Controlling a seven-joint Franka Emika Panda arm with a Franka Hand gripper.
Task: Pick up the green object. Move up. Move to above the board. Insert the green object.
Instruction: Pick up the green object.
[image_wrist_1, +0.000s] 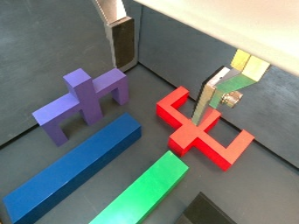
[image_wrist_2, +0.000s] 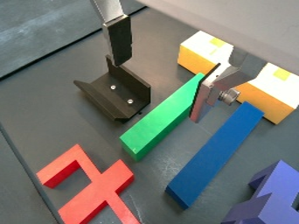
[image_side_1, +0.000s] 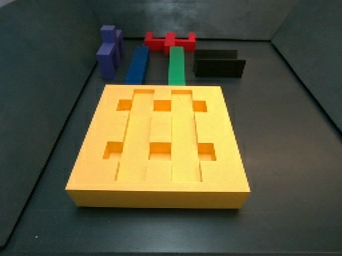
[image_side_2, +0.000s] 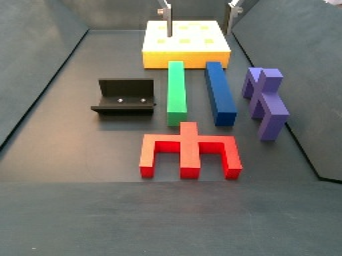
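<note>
Green object (image_wrist_2: 166, 116) lies below the empty, parted end effector (image_wrist_2: 163, 66)

A blue bar (image_side_2: 219, 91), a purple piece (image_side_2: 266, 100), a red piece (image_side_2: 190, 152) and the fixture (image_side_2: 124, 97) rest apart on the dark counter (image_side_2: 80, 160).

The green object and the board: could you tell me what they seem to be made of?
The green object looks like matte plastic or painted wood: uniform colour, crisp edges, no grain. The board looks alike: flat orange-yellow, no gloss, sharp square holes. The hand hangs above the green object, touching neither.
</note>
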